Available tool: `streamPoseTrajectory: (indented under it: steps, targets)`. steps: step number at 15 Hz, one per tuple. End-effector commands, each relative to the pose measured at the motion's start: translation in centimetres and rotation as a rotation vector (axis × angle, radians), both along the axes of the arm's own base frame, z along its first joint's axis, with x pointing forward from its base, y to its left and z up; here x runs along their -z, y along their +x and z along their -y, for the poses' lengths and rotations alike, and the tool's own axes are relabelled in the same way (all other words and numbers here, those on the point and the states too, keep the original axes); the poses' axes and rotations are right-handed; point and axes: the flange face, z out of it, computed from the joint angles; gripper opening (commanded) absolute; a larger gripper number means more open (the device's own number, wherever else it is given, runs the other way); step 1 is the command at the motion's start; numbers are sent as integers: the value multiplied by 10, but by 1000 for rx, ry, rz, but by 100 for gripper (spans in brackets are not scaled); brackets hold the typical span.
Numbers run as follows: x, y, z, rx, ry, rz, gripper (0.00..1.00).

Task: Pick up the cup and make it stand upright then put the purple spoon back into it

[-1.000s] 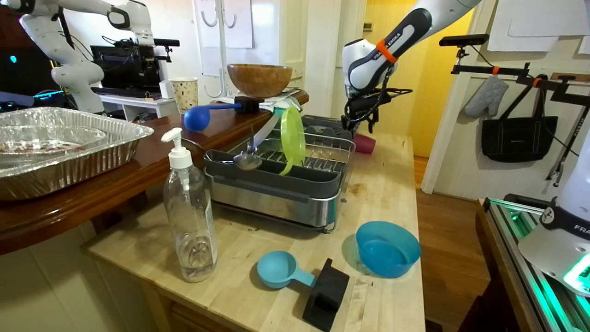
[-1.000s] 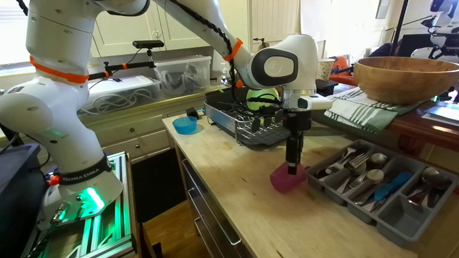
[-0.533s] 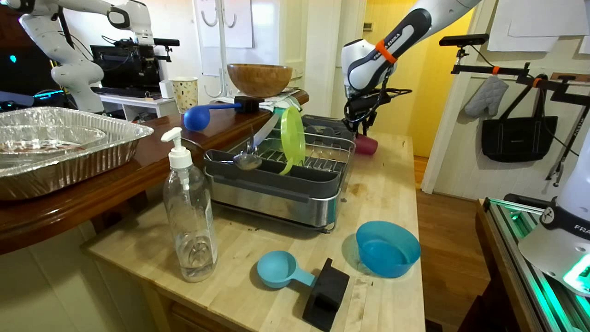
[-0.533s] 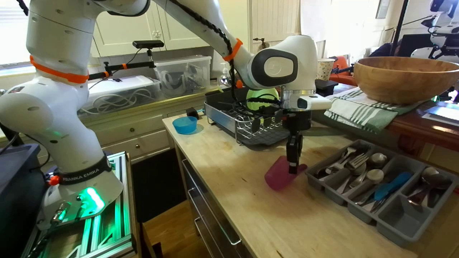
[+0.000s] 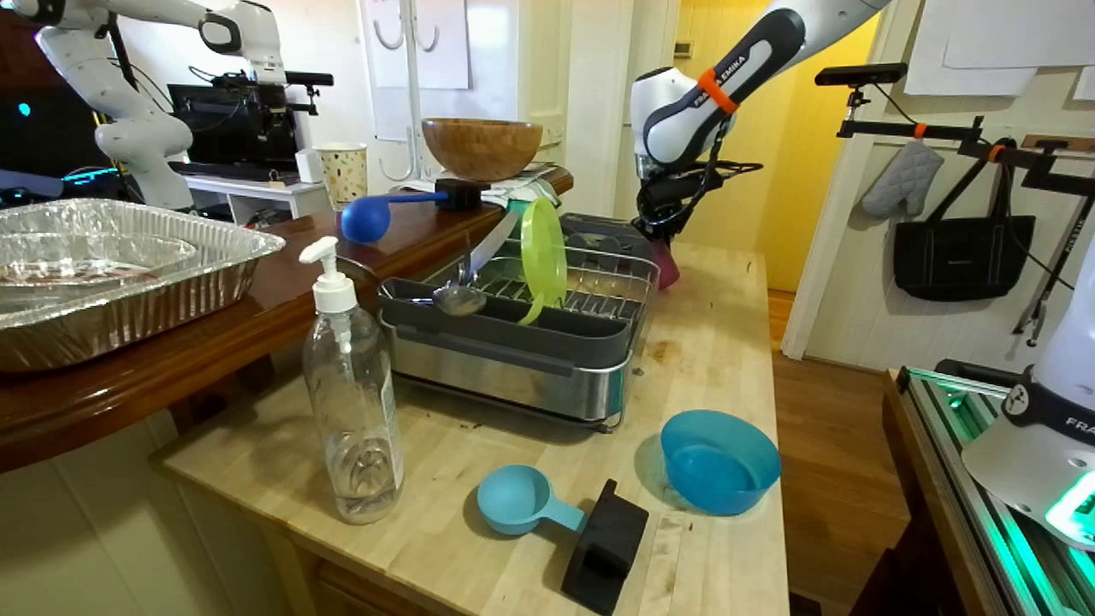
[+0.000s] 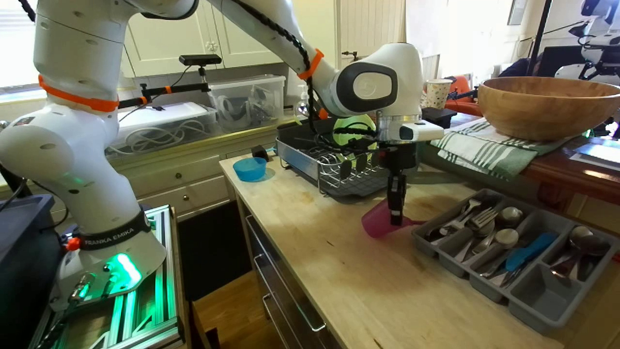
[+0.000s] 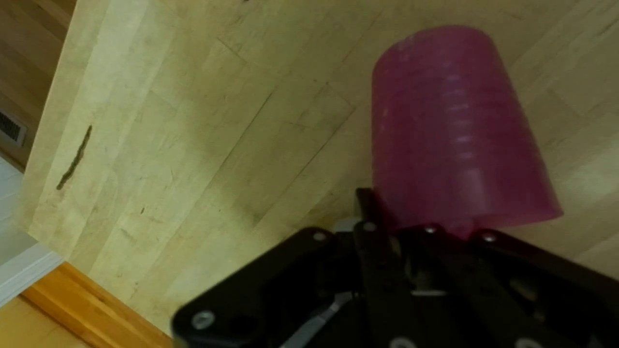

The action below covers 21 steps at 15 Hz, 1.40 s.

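While the arm (image 6: 286, 19) reaches out over the desk (image 6: 368, 291), wrist (image 6: 402, 72) pointing straight down, the pincer's (image 6: 396, 220) got the tilted pink cup (image 6: 377, 223) pinched near its rim, just beside the cutlery tray (image 6: 547, 298).

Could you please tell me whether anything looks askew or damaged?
The pink cup in the gripper is tilted over instead of standing upright. In the wrist view, a dark streak marks the wooden counter, perhaps a crack or stain.

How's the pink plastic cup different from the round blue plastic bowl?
The pink plastic cup is tilted, but the round blue plastic bowl stands upright. The cup is narrow; the bowl is wide. The black tool grips the cup, not the bowl. Both are round.
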Motion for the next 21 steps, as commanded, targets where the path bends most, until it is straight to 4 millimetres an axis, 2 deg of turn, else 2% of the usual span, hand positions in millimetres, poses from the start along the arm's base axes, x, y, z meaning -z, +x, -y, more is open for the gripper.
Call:
streamPoseTrajectory:
  steps: [1, 9, 15, 21]
  targets:
    - [-6, -10, -19, -67, -31, 69, 1]
    - [-6, -29, -56, -200, -131, 234, 2]
    - [-10, -64, -77, -320, -178, 274, 2]
    - [-11, -96, -83, -349, -186, 348, 2]
